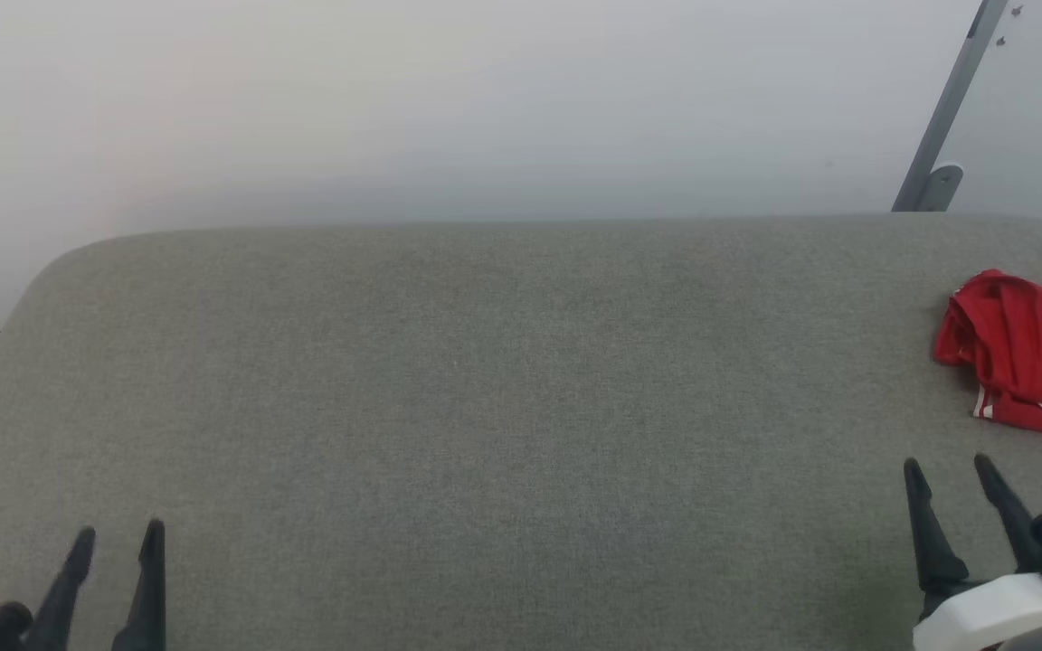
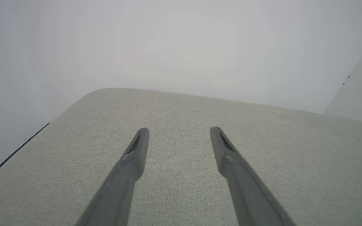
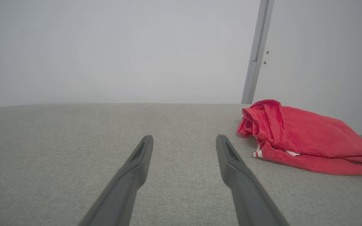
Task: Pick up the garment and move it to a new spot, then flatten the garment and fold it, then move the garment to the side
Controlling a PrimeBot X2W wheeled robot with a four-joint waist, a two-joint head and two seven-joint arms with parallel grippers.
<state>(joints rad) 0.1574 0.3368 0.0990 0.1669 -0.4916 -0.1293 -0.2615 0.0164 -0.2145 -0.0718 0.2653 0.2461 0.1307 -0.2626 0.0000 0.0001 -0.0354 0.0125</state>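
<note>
The garment is a red heap with a bit of red-and-white trim, lying bunched at the far right of the grey fabric table. In the right wrist view the garment sits ahead and to the right of my fingers. My right gripper hovers open just in front of it, nothing between its fingers. My left gripper stands open at the lower left, far from the garment, its fingers over bare fabric.
A pale wall rises behind the table's far edge. A grey slanted metal post with a bracket stands at the back right, behind the garment. The table's rounded left corner drops off toward the floor.
</note>
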